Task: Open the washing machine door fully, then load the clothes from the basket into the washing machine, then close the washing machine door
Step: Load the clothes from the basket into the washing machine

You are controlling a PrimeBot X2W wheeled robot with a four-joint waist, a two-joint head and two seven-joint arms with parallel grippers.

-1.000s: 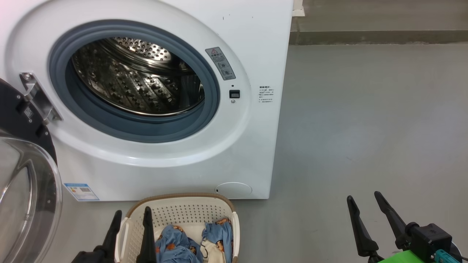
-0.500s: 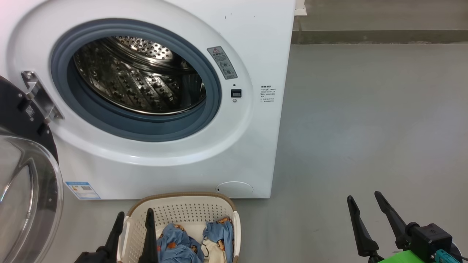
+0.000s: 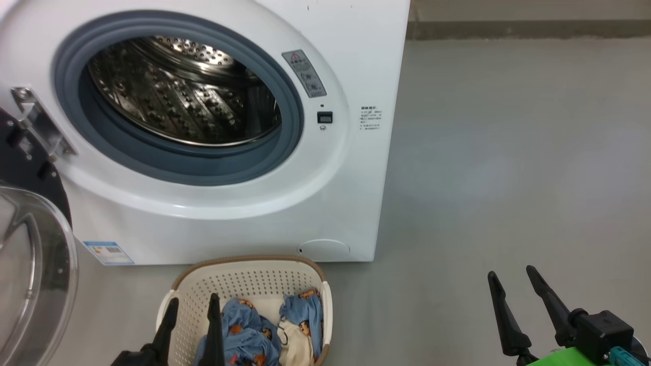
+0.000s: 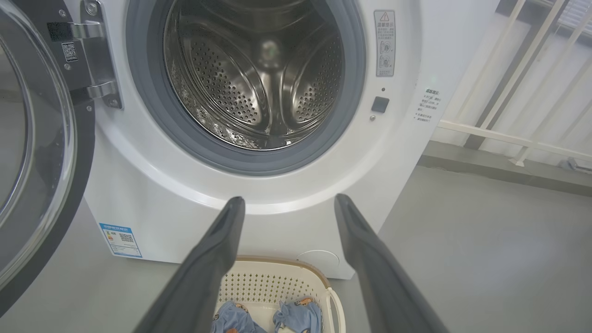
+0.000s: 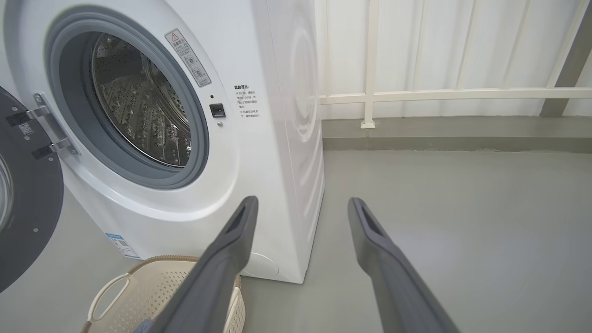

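Two dark-fingered grippers sit at the bottom of your head view, both with fingers spread wide and empty. Your left gripper [image 3: 194, 300] is at the lower left, its fingers lying across the left end of the basket [image 3: 244, 262] as seen from above; whether they touch it cannot be told. Your right gripper [image 3: 511, 272] is at the lower right over bare grey floor [image 3: 508, 152], well apart from the basket. The basket, cream-white and perforated with a brown rim, stands on the floor just in front of the washing machine [image 3: 229, 234], below its round opening. The clothes [image 3: 254, 330], light-blue fabric with small orange-brown figures and one cream-white piece, lie bunched inside the basket. The washing machine door [image 3: 30, 254] is swung open at the far left on its metal hinge [image 3: 38, 124], its clear glass bowl bulging outward. A grey-blue rubber ring [image 3: 168, 165] frames the perforated steel drum [image 3: 178, 96]. A small blue label sticker [image 3: 108, 252] sits at the machine's lower left corner. In your right wrist view, a white railing [image 5: 370, 95] runs behind the machine.
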